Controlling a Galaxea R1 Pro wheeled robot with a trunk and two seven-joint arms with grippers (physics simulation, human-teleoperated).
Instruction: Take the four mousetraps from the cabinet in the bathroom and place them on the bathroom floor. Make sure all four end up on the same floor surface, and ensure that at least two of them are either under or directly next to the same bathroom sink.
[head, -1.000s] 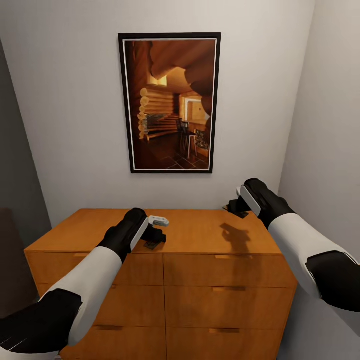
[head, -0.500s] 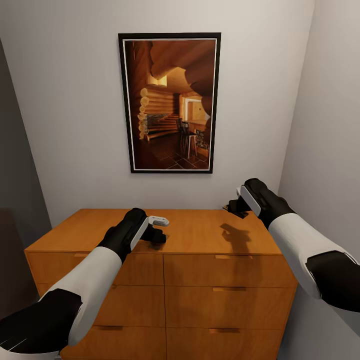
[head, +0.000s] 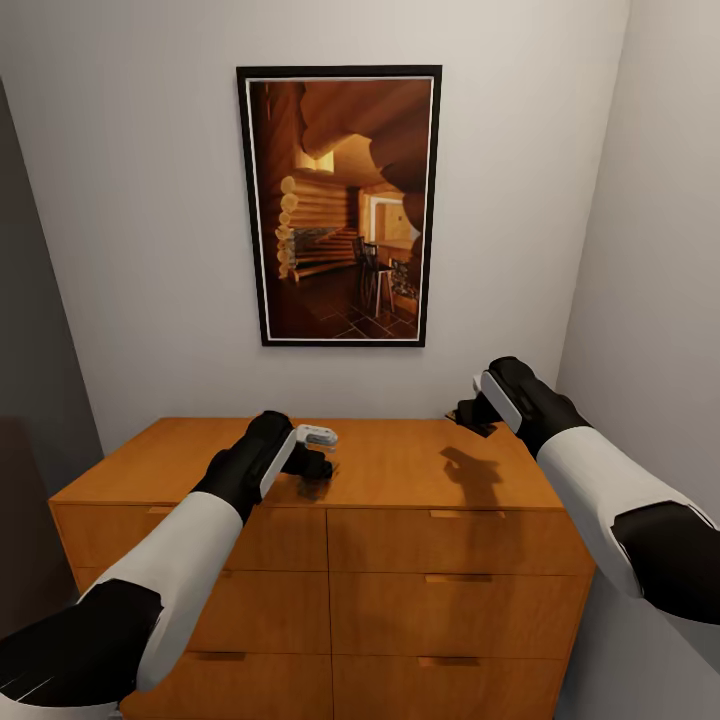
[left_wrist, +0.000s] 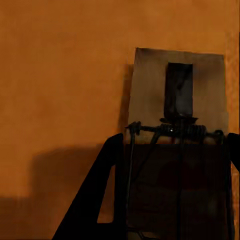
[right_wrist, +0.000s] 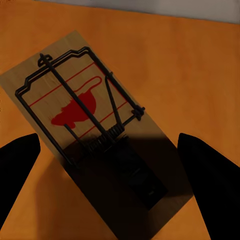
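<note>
The orange-brown cabinet (head: 400, 470) stands in front of me against a pale wall. My left gripper (head: 316, 466) hangs low over its top near the front edge. In the left wrist view one mousetrap (left_wrist: 177, 95) lies lengthwise between the dark fingers (left_wrist: 102, 195), which meet both of its long edges, so that gripper (left_wrist: 175, 145) is shut on it. My right gripper (head: 470, 412) hovers over the back right of the top. Its fingers (right_wrist: 17, 167) are spread wide around a second mousetrap (right_wrist: 75, 107) with a red mouse print, lying flat and untouched; this gripper (right_wrist: 109, 142) is open.
A large framed picture (head: 338, 205) of a log interior hangs above the cabinet. The right wall (head: 660, 250) runs close beside my right arm. Drawer fronts with slot handles (head: 450, 578) fill the cabinet's face. A dark grey surface (head: 25, 400) borders the left.
A second ago a mousetrap showed on the top just under my left gripper. The gripper has risen slightly, and the trap now shows just under its fingers in the head view. The right arm held still.
</note>
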